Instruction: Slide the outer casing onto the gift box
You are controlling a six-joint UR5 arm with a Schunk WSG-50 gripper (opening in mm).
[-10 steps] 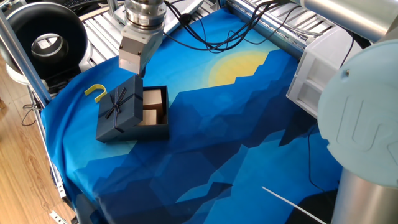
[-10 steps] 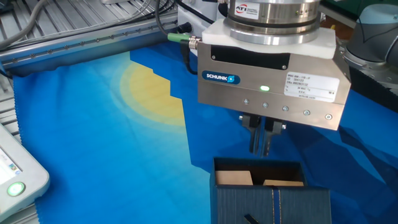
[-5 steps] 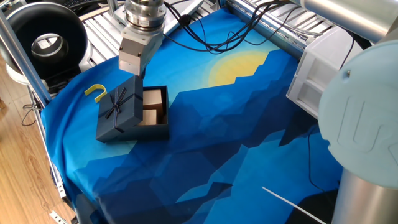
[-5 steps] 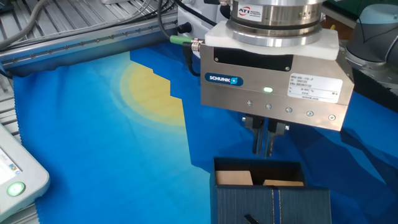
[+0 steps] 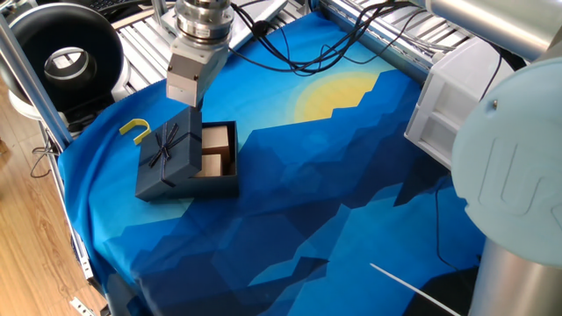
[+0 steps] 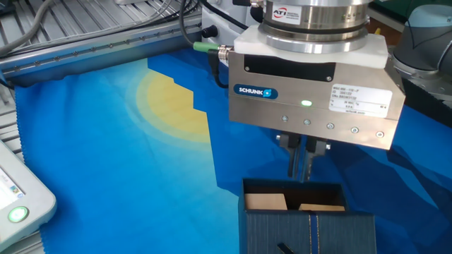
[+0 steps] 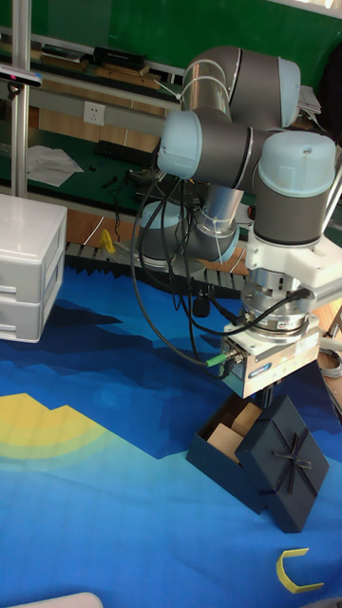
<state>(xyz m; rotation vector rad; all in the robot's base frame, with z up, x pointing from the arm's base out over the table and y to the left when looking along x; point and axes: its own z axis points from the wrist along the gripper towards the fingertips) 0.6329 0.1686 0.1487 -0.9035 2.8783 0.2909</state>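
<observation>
Now, in one fixed view you saw the tool (image 5: 195,103) hanging just above the far edge of the outer casing (image 5: 168,158), which lay tilted over the left part of the gift box (image 5: 219,162) on the blue tabletop (image 5: 351,193); a yellow hook (image 5: 135,130) lay near. In the other fixed view the fingers (image 6: 296,159) stood close together with a thin gap, holding nothing, above the open tan compartments. In the tall fixed view the casing leaned on the box, and a white drawer unit (image 7: 28,266) stood well apart.
</observation>
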